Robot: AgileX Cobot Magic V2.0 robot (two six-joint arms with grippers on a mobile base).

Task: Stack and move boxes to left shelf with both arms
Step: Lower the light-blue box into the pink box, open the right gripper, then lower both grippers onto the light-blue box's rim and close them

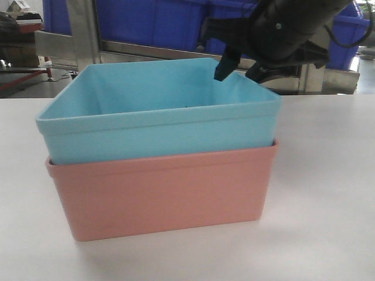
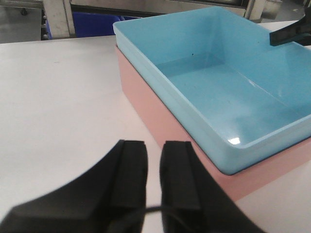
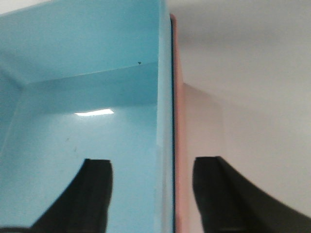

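Observation:
The light blue box sits nested inside the salmon pink box on the white table. My right gripper is open at the stack's far right corner. In the right wrist view it straddles the right wall, with one finger inside the blue box and the other outside the pink box. My left gripper is empty, its jaws a narrow gap apart. It hovers over the table just short of the near left side of the pink box and the blue box. No roller rails of the left shelf are in view.
A steel frame with dark blue storage bins stands behind the table's far edge. Bare table top lies to the left of the stack and to its right.

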